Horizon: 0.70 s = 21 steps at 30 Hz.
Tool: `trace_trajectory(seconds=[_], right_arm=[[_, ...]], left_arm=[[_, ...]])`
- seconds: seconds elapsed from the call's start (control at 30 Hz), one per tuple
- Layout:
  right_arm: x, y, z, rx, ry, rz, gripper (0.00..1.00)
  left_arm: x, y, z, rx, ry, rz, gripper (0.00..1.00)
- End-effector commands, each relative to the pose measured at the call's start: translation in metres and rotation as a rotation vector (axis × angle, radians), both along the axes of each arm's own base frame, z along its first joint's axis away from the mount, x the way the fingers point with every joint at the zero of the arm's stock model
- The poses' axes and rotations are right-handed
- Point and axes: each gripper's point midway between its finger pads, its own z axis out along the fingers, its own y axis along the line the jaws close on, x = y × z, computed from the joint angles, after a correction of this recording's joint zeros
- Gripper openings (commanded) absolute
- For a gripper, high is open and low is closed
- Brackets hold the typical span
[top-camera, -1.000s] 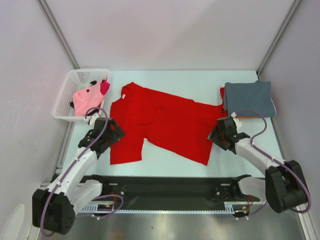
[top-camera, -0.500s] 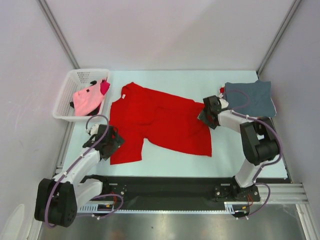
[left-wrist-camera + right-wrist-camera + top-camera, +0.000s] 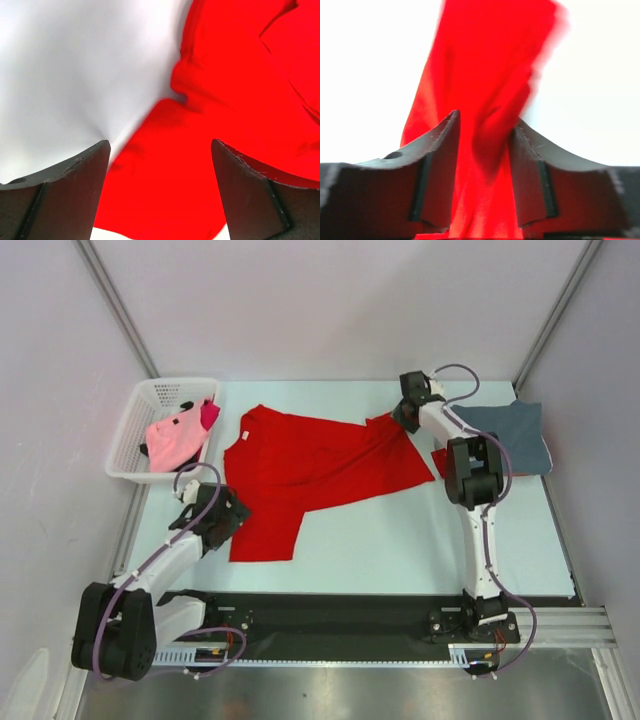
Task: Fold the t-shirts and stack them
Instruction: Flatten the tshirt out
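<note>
A white plastic lattice basket [image 3: 126,435] is sitting at the table's far left edge. It is holding a crumpled pink cloth shirt [image 3: 172,440], with a magenta one [image 3: 210,415] poking over its right wall. Just near of the basket, the left gripper [image 3: 160,145] is hovering low with its jaws wide apart and nothing between them. It is over the near left edge of the bright red cloth t-shirt [image 3: 310,465], which is lying spread across the middle of the pale table [image 3: 400,540]. The shirt's far right corner is stretching up to the right gripper [image 3: 485,117], whose jaws are part open over a bunched fold of the red cloth. Further right, a folded grey-blue cloth t-shirt [image 3: 505,435] is resting on a red-orange one [image 3: 438,460]. The right arm is crossing that pile's left edge.
</note>
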Motion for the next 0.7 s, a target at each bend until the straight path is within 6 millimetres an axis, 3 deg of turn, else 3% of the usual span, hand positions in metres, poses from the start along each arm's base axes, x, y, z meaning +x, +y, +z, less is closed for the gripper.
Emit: trace_trajectory(seconds=[0.0,0.1,0.13,0.17,0.23,0.27,0.3,0.33,0.5,0.6,0.67], right_arm=[[0.011,-0.009,0.007,-0.065,0.060,0.007,0.45],[0.001,-0.014,0.019,-0.059,0.069,0.017,0.46],[0.004,-0.012,0.027,-0.050,0.024,0.026,0.51],[-0.017,-0.015,0.025,-0.047,0.044,0.036,0.55],[-0.026,-0.020,0.028,-0.043,0.013,0.038,0.65],[-0.047,-0.024,0.012,-0.055,0.057,0.041,0.66],[-0.051,-0.027,0.026,-0.052,0.034,0.039,0.67],[-0.058,-0.030,0.026,-0.057,0.036,0.040,0.68],[-0.111,-0.041,0.014,-0.099,0.089,0.024,0.67],[-0.132,-0.047,0.006,-0.141,0.097,0.012,0.67],[-0.139,-0.052,0.013,-0.154,0.084,0.007,0.69]], left_arm=[[0.017,-0.009,0.015,-0.034,-0.057,-0.036,0.87],[0.012,-0.013,0.013,-0.048,-0.054,-0.068,0.85],[0.009,-0.014,0.012,-0.052,-0.053,-0.079,0.84],[0.004,-0.015,0.008,-0.054,-0.041,-0.089,0.83],[-0.002,-0.017,0.010,-0.062,-0.046,-0.108,0.82],[-0.010,-0.017,0.006,-0.059,-0.026,-0.111,0.81],[-0.014,-0.016,0.005,-0.053,-0.019,-0.116,0.81],[-0.017,-0.015,0.007,-0.047,-0.027,-0.114,0.81],[-0.036,-0.007,0.006,-0.022,0.013,-0.094,0.82],[-0.039,-0.007,0.007,-0.033,0.005,-0.088,0.83],[-0.040,-0.008,0.008,-0.038,-0.005,-0.091,0.83]])
